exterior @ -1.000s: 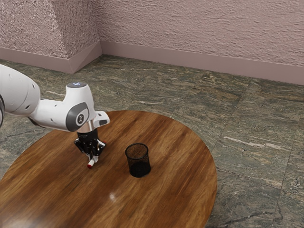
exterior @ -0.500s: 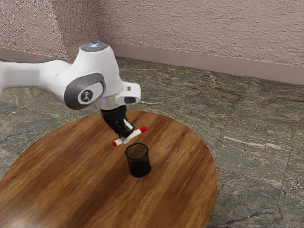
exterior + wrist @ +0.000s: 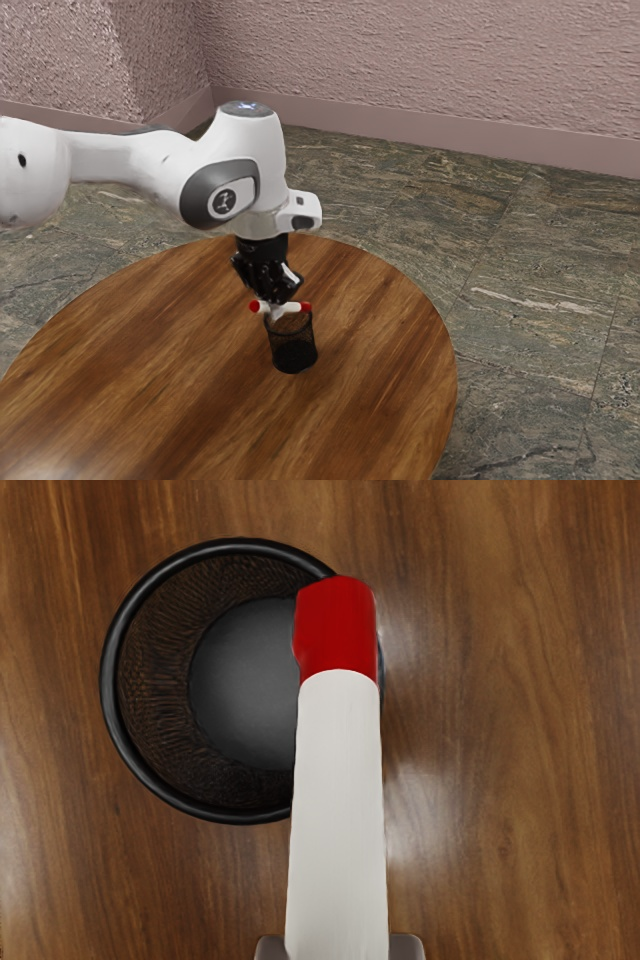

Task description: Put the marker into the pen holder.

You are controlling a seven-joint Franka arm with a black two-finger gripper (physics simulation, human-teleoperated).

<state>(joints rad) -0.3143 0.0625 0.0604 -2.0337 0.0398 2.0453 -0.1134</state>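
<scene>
Holding marker (image 3: 338,800) over pen holder (image 3: 240,545)

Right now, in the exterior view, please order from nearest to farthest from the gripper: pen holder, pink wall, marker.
1. Marker: held in the gripper, roughly level.
2. Pen holder: upright, below the marker.
3. Pink wall: in the background, beyond the table.
</scene>
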